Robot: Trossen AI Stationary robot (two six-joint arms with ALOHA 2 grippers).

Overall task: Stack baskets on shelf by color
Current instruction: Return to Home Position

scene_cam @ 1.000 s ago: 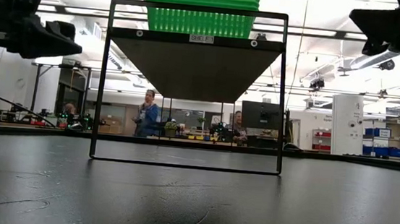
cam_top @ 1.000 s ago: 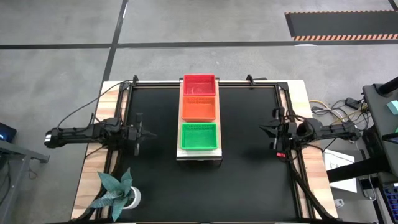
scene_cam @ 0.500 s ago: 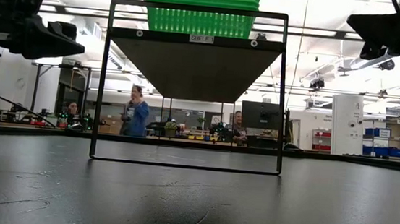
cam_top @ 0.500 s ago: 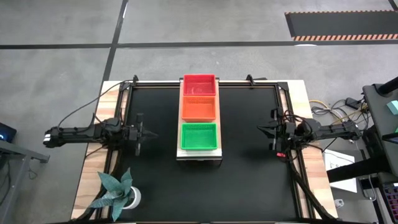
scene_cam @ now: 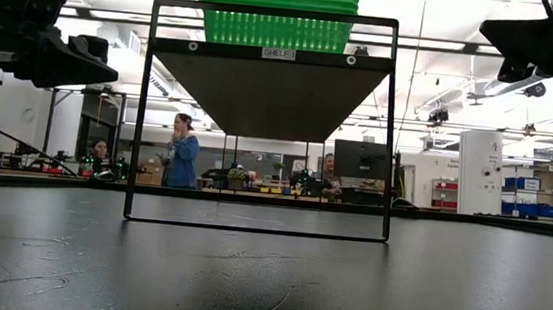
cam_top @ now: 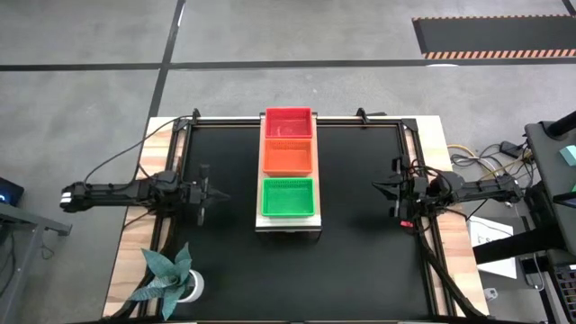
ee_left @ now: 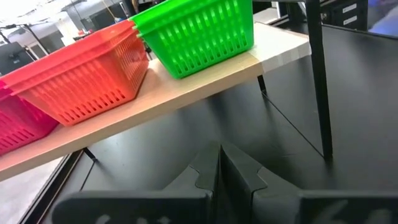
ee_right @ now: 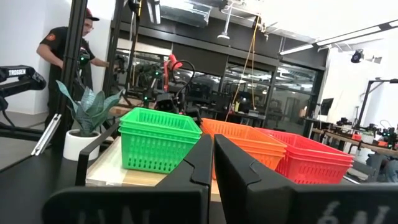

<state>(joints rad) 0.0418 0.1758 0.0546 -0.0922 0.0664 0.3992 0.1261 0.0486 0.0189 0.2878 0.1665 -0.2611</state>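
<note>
My left fingers (cam_top: 209, 192) are pressed shut with nothing between them. They hang above the black table (cam_top: 360, 261), off the left side of the shelf (cam_top: 288, 224), and point in toward it. My right fingers (cam_top: 383, 187) are likewise closed and empty, held above the table off the shelf's right side. The baskets sit on the raised wooden shelf in a row of three stacks: green baskets (cam_top: 288, 196) at the end nearest the potted plant (cam_top: 171, 277), orange-red baskets (cam_top: 287, 156) in the middle, and crimson-pink baskets (cam_top: 288, 121) at the opposite end.
</note>
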